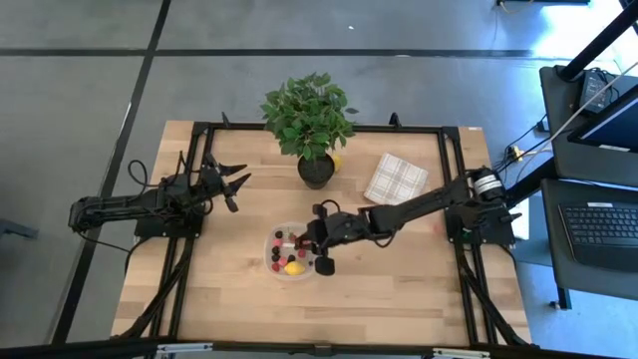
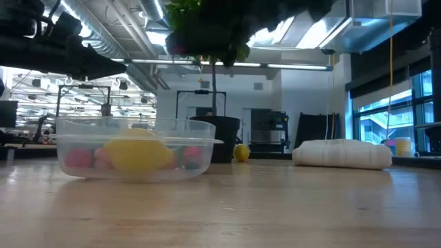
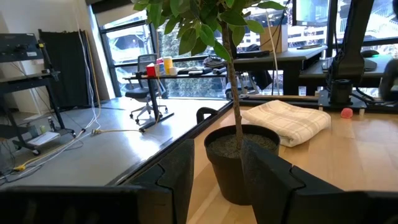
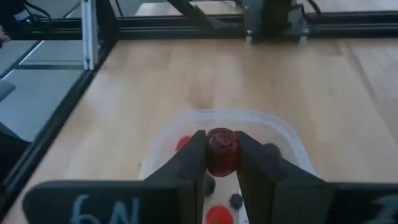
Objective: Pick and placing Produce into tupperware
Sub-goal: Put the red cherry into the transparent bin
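One red berry (image 4: pixel 222 151) pinched in right claw (image 4: pixel 221 163) above tupperware (image 4: pixel 283 138)

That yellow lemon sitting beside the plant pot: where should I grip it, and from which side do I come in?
Take the lemon across its middle, coming straight down from above. It is small and rounded, lying loose on the table tight beside the plant pot, with leaves overhanging, so set the fingers along the pot's edge, not toward it. Probably easiest for the right gripper, once free.
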{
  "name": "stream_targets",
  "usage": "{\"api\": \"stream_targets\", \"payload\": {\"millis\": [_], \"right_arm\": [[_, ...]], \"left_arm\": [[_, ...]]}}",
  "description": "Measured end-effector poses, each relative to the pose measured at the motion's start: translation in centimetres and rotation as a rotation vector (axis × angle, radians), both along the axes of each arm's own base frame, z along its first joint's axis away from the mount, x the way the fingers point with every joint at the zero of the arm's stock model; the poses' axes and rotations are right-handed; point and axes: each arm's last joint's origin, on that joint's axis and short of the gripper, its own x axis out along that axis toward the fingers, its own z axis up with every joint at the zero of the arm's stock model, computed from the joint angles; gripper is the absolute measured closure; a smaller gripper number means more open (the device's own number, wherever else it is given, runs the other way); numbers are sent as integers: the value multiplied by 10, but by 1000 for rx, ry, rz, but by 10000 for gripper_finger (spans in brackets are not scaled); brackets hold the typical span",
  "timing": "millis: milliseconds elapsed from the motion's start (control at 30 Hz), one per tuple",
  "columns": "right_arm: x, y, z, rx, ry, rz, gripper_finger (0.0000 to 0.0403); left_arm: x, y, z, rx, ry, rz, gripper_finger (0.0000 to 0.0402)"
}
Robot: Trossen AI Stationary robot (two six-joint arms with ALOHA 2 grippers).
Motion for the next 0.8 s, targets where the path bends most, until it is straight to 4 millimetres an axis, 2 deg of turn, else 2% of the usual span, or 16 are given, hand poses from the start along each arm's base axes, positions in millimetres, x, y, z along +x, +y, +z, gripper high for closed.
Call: {"api": "stream_targets", "payload": {"millis": [200, 367, 800], "right_arm": [[11, -6, -33, -3, 61, -9, 328], [15, -9, -50, -1, 96, -16, 328], [17, -10, -63, 6, 140, -29, 328]], "left_arm": [[0, 0, 0, -1, 2, 0, 276], [0, 0, 0, -1, 4, 0, 276], [0, 0, 0, -1, 4, 0, 276]]}}
